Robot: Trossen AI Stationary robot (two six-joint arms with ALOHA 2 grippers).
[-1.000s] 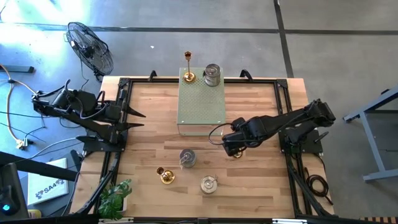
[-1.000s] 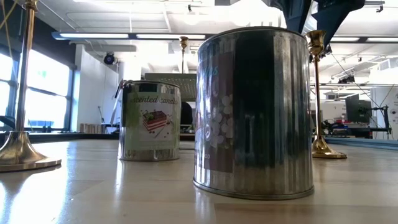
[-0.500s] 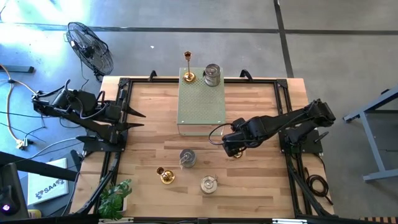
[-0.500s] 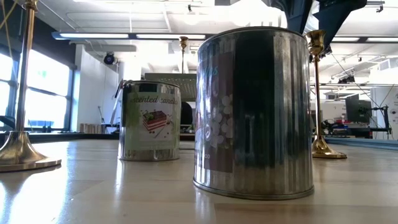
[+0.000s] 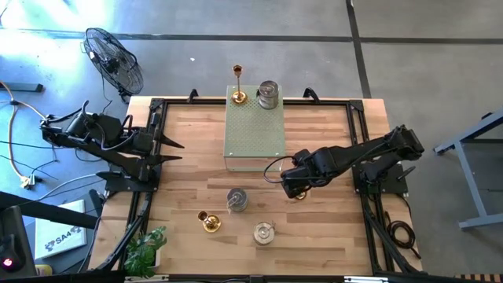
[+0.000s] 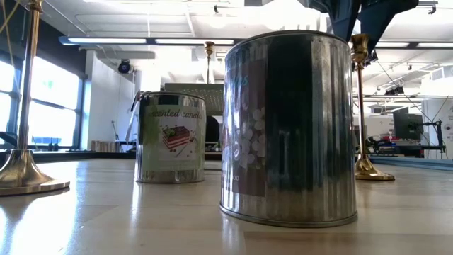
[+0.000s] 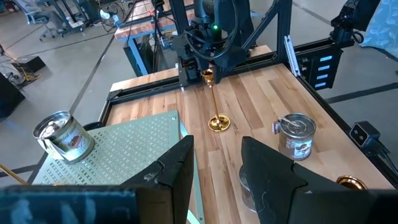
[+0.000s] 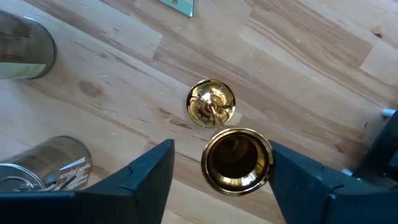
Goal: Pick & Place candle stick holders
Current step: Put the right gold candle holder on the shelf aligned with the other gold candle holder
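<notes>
Nothing much has moved: right end effector [image 8: 214, 163] still hovers, jaws wide, around the cup of an upright gold holder [image 8: 237, 160] standing on the desk [image 5: 330, 134] (grasp pending). Left arm waits aside.

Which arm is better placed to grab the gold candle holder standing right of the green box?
The right. Its gripper hangs directly over that gold holder, fingers open either side of its cup. The left gripper waits back at the table's left edge, well away.
</notes>
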